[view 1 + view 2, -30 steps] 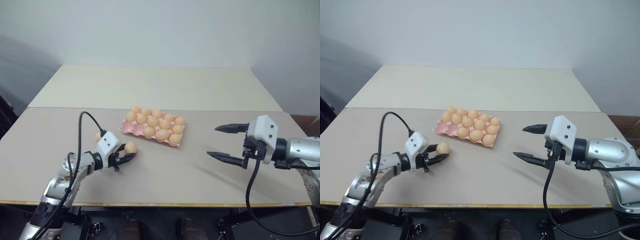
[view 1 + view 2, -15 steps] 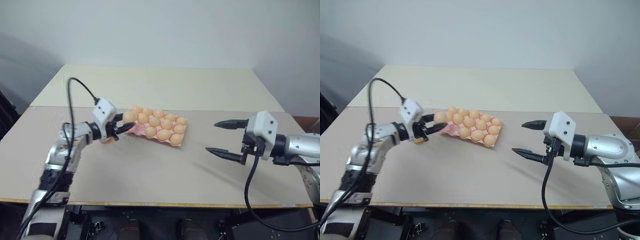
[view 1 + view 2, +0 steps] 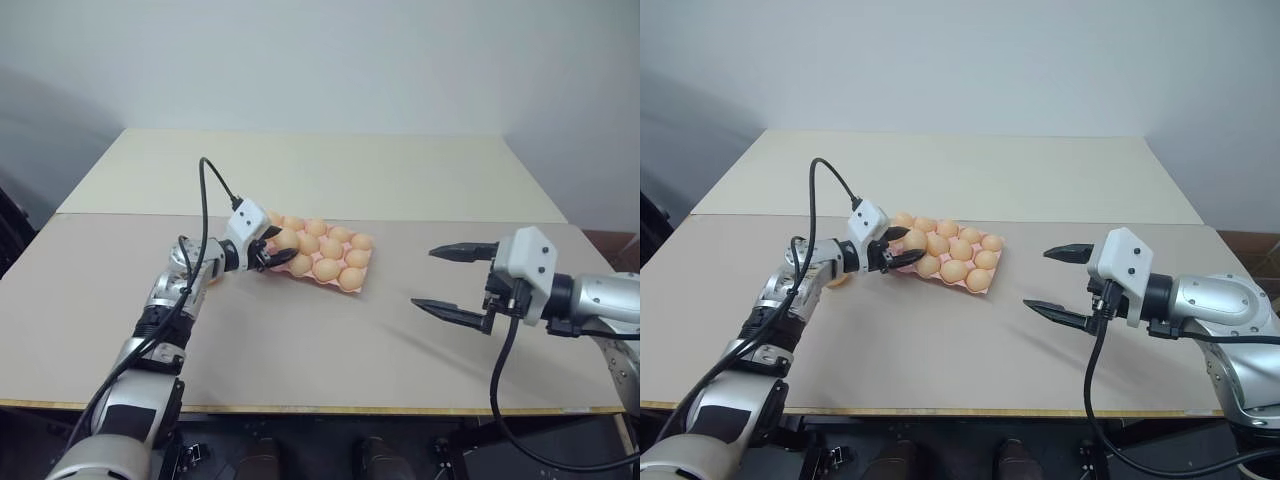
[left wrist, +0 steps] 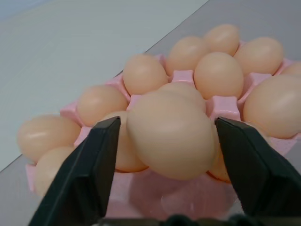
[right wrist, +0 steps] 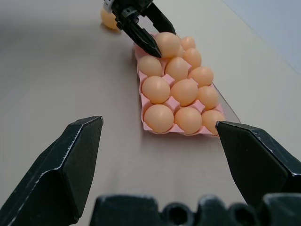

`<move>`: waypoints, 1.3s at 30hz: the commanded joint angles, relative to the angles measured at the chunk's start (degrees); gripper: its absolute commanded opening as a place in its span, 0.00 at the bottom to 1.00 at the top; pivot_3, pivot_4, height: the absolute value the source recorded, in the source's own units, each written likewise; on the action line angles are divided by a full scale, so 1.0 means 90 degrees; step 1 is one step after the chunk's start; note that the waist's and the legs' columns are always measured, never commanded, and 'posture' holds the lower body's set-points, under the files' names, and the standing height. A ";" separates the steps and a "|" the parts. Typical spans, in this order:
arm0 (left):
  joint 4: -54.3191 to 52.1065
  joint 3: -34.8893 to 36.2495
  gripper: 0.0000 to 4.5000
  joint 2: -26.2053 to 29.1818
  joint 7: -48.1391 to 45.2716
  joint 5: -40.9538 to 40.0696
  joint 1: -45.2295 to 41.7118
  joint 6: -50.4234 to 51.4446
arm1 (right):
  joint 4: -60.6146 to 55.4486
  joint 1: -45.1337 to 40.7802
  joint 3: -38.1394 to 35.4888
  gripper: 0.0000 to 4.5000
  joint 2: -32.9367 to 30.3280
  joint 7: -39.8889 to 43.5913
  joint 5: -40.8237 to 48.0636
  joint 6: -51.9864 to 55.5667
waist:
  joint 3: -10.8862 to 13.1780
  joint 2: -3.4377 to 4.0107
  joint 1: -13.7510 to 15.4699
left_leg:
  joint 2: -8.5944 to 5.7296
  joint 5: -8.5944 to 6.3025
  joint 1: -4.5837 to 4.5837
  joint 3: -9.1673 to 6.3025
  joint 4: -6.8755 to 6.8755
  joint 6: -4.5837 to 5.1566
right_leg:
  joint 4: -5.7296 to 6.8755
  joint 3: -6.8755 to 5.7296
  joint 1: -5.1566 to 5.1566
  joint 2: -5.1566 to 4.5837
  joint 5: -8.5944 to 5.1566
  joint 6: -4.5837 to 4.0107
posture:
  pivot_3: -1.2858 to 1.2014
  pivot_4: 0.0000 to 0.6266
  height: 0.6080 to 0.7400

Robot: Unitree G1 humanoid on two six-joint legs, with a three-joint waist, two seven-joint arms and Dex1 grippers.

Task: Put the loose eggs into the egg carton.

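Observation:
The pink egg carton [image 4: 225, 106] lies mid-table, most of its cups filled with eggs. My left gripper [image 3: 283, 245] reaches over the carton's left end. Its jaws stand open on either side of one pale orange egg [image 4: 171, 136], which sits low over a near cup with a thin gap at each finger. Another loose egg [image 3: 837, 280] lies on the table just behind my left forearm, also seen as the loose egg [image 5: 109, 19] in the right wrist view. My right gripper [image 3: 424, 278] hovers open and empty to the right of the carton.
The carton sits on the grey front table [image 3: 300, 350]. A cream table [image 3: 320, 170] adjoins it behind. A black cable [image 3: 212, 185] loops up from my left wrist.
My left arm has carried the egg up from the table near the front and forward to the carton's left end, and its jaws have parted around it. The right arm stayed still.

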 commanded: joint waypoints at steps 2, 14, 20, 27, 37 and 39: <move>-0.0588 0.0332 0.99 0.0356 -0.0162 -0.0121 -0.0004 -0.0119 | -0.0216 -0.0028 -0.0290 1.00 -0.0082 -0.0101 0.0188 0.0030 | 0.0001 -0.0002 -0.0008 | 0.0000 0.0000 0.0001 0.0000 0.0000 0.0000 | 0.0001 0.0000 -0.0001 0.0001 0.0000 0.0000 | 0.52 0.24 1.00; -0.3493 0.2590 0.99 0.2970 -0.1235 -0.1362 0.2714 0.0911 | 0.0070 -0.0028 -0.0218 1.00 -0.0100 0.0134 0.0270 -0.0153 | 0.0003 -0.0005 -0.0128 | 0.0008 -0.0001 0.0006 0.0002 -0.0004 0.0000 | 0.0002 0.0002 -0.0005 -0.0003 -0.0004 -0.0004 | 0.52 0.24 1.00; -0.4541 0.3858 0.99 0.3288 -0.1038 -0.1564 0.4567 0.1449 | 0.0278 -0.0078 -0.0229 1.00 -0.0137 0.0353 0.0342 -0.0180 | 0.0004 -0.0005 -0.0047 | 0.0011 -0.0001 0.0010 0.0004 -0.0004 -0.0002 | 0.0003 -0.0002 -0.0006 -0.0010 -0.0026 -0.0043 | 0.52 0.24 1.00; -0.5520 0.4445 0.99 0.2830 -0.0451 -0.1869 0.5560 0.2077 | 0.0329 -0.0038 -0.0332 1.00 -0.0240 0.0491 0.0410 -0.0104 | 0.0004 -0.0005 0.0003 | 0.0015 -0.0002 0.0010 0.0007 -0.0004 -0.0004 | 0.0001 -0.0005 -0.0009 -0.0011 -0.0025 -0.0044 | 0.52 0.24 1.00; -0.4994 0.3915 0.99 0.2799 0.0117 -0.1863 0.4872 0.2409 | 0.0354 -0.0161 -0.0296 1.00 -0.0300 0.0468 0.0423 -0.0086 | 0.0004 -0.0005 0.0018 | 0.0014 -0.0002 0.0011 0.0007 -0.0004 -0.0003 | 0.0003 -0.0005 -0.0008 -0.0007 -0.0025 -0.0045 | 0.52 0.24 1.00; -0.4604 0.3452 0.99 0.2767 0.0218 -0.1729 0.4365 0.2445 | 0.0343 -0.0178 -0.0289 1.00 -0.0291 0.0450 0.0418 -0.0091 | 0.0004 -0.0006 0.0036 | 0.0013 -0.0002 0.0011 0.0006 -0.0004 -0.0003 | 0.0004 -0.0006 -0.0006 -0.0006 -0.0025 -0.0045 | 0.52 0.24 1.00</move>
